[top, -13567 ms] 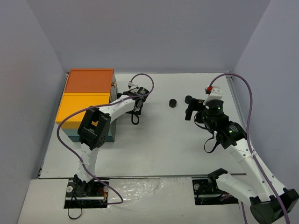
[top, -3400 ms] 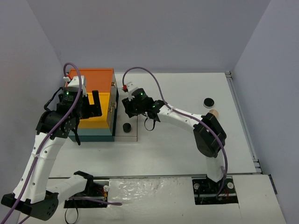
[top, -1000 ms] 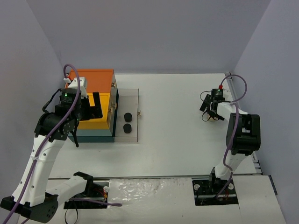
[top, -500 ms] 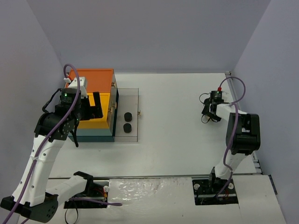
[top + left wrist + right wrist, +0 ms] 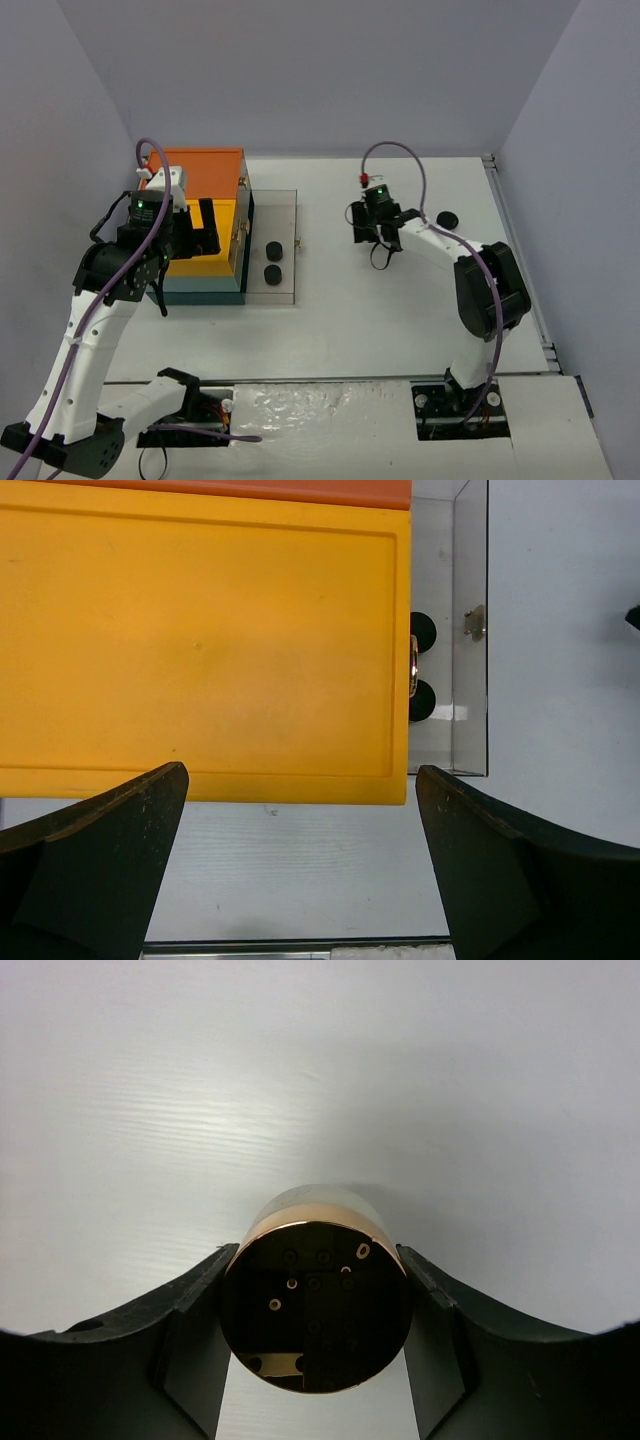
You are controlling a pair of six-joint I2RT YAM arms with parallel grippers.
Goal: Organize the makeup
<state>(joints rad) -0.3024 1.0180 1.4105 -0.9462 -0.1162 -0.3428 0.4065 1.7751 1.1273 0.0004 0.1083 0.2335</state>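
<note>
My right gripper is shut on a round jar with a glossy black top and a copper rim, held above the bare white table. In the top view that gripper sits mid-table and hides the jar. Two round black jars lie in a clear tray beside the box. They also show in the left wrist view, half hidden by the lid, as jars. Another black jar rests at the right. My left gripper hangs open over the box, holding nothing.
The big teal box with an orange lid stands at the left, against the side wall. The clear tray's wall carries a small metal clasp. Purple-grey walls close the table on three sides.
My right arm has swung from the far right edge to the table's middle, and its jaws have closed on the copper-rimmed jar. The left arm has risen and moved over the box.
</note>
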